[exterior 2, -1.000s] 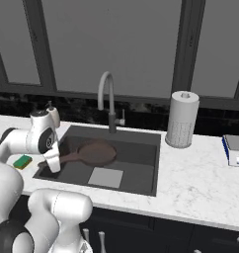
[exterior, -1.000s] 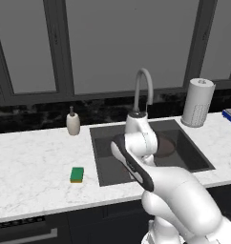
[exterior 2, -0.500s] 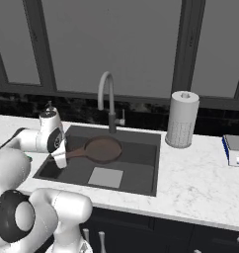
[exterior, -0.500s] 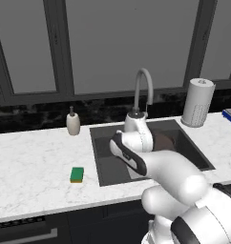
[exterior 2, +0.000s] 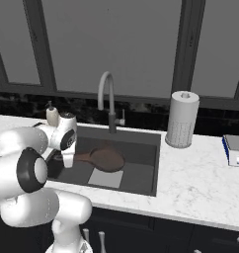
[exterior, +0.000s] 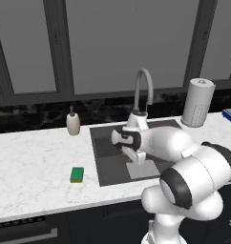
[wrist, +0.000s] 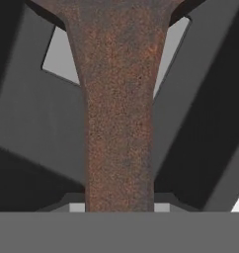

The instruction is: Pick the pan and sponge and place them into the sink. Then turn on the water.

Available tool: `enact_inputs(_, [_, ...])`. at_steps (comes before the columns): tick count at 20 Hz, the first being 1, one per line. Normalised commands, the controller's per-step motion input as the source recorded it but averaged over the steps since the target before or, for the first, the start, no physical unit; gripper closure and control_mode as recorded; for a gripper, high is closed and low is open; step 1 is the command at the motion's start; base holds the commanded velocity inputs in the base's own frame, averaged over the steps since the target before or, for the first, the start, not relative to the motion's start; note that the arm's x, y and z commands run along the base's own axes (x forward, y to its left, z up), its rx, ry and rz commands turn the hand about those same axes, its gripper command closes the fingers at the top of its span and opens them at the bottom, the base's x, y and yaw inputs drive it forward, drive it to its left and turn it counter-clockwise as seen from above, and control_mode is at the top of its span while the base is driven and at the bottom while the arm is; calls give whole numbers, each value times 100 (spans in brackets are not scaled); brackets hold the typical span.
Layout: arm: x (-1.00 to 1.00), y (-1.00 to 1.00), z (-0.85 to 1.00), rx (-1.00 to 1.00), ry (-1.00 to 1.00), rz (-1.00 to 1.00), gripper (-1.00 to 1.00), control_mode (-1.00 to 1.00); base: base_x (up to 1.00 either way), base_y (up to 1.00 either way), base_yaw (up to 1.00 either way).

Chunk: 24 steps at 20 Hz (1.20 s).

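The gripper (wrist: pixel 119 210) is clamped on the handle of the pan (exterior 2: pixel 107 158), which runs off toward 12 o'clock in the hand view. The pan hangs inside the sink (exterior 2: pixel 146 163) over its pale square. The sponge (exterior: pixel 77 174) (green side up) lies on the counter (exterior: pixel 26 176), at the sink's 9 o'clock.

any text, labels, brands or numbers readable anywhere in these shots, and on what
None can be read.
Soap bottle: plain, no label.
Paper towel roll: a fine dotted texture, no words.
Blue and white box at the counter's right end: no print that can be made out.
Pan, sponge, faucet and sink: no marks.
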Motion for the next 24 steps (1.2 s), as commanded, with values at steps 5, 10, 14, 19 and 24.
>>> enact_inputs(5, [49, 0, -35, 2, 2, -9, 100, -100, 0, 0, 0])
enact_inputs(10, [33, 0, -51, -2, 0, -8, 100, -100, 0, 0, 0])
enact_inputs(14, [24, 0, -65, 0, -1, -3, 100, -100, 0, 0, 0])
enact_inputs(19, [19, 0, -38, 0, -1, -1, 100, -100, 0, 0, 0])
enact_inputs(24, [20, 0, -22, 0, 0, -1, 100, -100, 0, 0, 0])
